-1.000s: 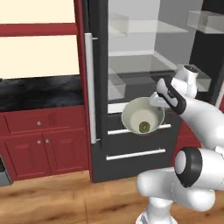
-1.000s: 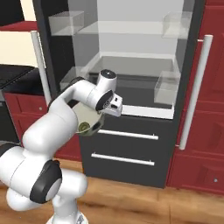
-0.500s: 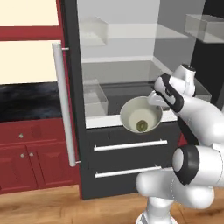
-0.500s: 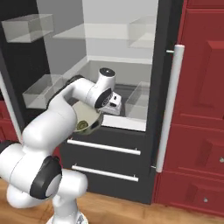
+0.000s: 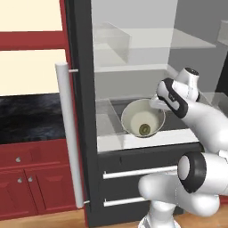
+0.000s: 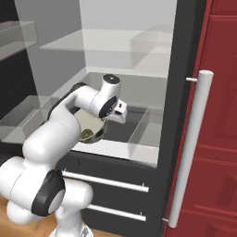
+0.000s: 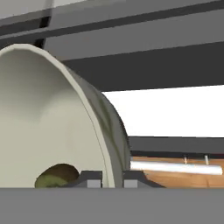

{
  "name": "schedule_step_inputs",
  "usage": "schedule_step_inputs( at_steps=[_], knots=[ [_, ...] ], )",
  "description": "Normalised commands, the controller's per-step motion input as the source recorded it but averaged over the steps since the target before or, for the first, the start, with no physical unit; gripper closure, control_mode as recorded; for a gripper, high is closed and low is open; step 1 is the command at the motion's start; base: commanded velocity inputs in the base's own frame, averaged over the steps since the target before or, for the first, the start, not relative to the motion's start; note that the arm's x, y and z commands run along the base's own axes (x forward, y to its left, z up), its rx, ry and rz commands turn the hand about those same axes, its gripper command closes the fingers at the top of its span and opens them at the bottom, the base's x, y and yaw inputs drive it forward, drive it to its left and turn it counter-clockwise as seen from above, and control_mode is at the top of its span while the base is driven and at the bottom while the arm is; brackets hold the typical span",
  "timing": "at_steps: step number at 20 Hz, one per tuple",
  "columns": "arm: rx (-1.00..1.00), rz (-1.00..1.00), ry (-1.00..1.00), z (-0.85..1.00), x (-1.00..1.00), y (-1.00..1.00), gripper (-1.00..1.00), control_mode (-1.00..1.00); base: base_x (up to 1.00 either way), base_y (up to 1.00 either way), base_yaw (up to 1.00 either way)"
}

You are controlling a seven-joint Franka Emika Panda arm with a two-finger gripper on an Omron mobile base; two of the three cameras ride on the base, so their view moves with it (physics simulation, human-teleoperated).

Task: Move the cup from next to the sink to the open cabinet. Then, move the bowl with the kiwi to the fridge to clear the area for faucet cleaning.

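My gripper (image 5: pixel 156 102) is shut on the rim of the cream-white bowl (image 5: pixel 141 116), which it holds tipped in front of the open black fridge (image 5: pixel 83 111). The kiwi (image 5: pixel 144 129) lies at the low side of the bowl. The bowl hangs just above the front edge of the fridge's white lower shelf (image 5: pixel 133 141). From the right, the bowl (image 6: pixel 90 126) is half hidden behind my arm, with the gripper (image 6: pixel 107 121) at its rim. In the hand view one fingertip sits on each side of the bowl's wall (image 7: pixel 57 118), near the kiwi (image 7: pixel 57 176). The cup, the sink and the open cabinet are out of view.
Two fridge drawers with silver bar handles (image 5: pixel 139 171) (image 6: pixel 107 182) lie below the shelf. A long silver handle (image 5: pixel 67 133) stands at the left, another (image 6: pixel 190 148) beside a dark red panel at the right. A black counter (image 5: pixel 31 120) over red base cabinets (image 5: pixel 26 180) lies left.
The base has driven, so both base views have shifted and the fridge now looks closer and more centred. The bowl stays in the shut gripper, nearer the lower shelf.
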Motion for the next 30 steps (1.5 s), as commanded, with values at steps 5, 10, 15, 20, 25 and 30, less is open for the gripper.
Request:
schedule_step_inputs(
  at_steps=[5,10,15,20,25,30],
  knots=[
    [0.0,-0.03,0.0,0.15,0.04,0.02,1.0,-1.0,0.45,0.18,-0.03],
    [0.18,-0.34,-0.01,0.75,-0.2,0.03,1.0,-1.0,0.0,0.0,0.0],
    [0.34,-0.45,-0.06,0.4,-0.92,-0.17,1.0,-1.0,0.0,0.0,0.0],
    [0.25,-0.55,-0.18,0.13,-0.65,-0.07,1.0,-1.0,0.0,0.0,0.0],
    [0.25,-0.61,-0.13,0.33,-0.3,0.0,1.0,-1.0,0.0,0.0,0.0],
    [0.29,-0.43,0.0,0.4,0.0,0.0,1.0,-1.0,0.0,0.0,0.0]
  ],
)
